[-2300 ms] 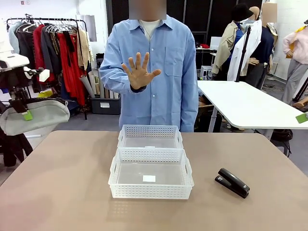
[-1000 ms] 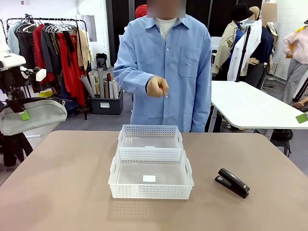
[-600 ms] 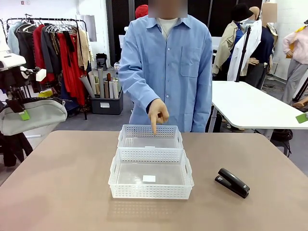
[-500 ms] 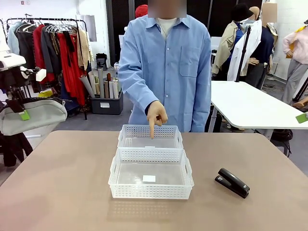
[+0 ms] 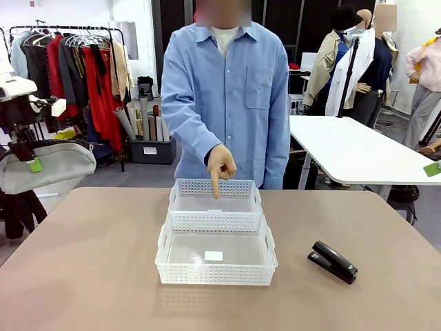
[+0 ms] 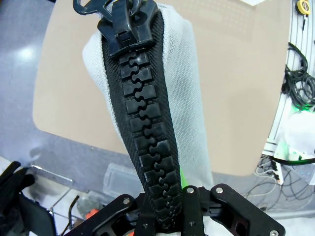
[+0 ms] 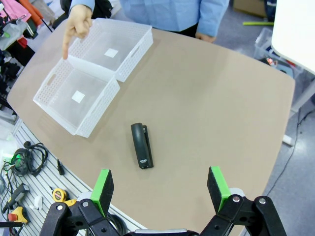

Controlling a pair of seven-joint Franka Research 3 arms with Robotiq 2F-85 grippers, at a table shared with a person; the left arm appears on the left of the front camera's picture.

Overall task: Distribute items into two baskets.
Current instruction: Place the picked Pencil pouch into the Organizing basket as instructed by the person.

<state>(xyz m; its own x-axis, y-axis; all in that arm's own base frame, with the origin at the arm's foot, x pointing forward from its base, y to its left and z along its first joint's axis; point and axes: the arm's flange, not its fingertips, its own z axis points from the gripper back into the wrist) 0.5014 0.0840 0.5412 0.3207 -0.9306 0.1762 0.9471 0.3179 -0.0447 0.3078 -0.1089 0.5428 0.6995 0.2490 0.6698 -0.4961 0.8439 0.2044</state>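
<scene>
At the far left, off the table, my left gripper (image 5: 33, 163) hangs shut on the light-grey pouch (image 5: 52, 169). The left wrist view has the jaws (image 6: 166, 209) clamped on the black zipper edge of the pouch (image 6: 192, 113). A black stapler (image 5: 333, 261) lies on the table at the right. It sits below my open right gripper (image 7: 160, 189), stapler (image 7: 141, 145) untouched. Two white baskets stand mid-table: the bigger near one (image 5: 216, 274) and the smaller far one (image 5: 215, 187). The person's hand (image 5: 220, 164) points a finger down into the far basket.
The tan table (image 5: 89, 262) has free room on both sides of the baskets. A clothes rack (image 5: 83, 62) stands behind my left arm. A white table (image 5: 351, 148) is at the back right. Cables and tools (image 7: 24, 162) lie below the table's near edge.
The person's hand dropped from chest height to point down into the far basket, and the person shifted a little left. Neither arm, the pouch nor the stapler moved.
</scene>
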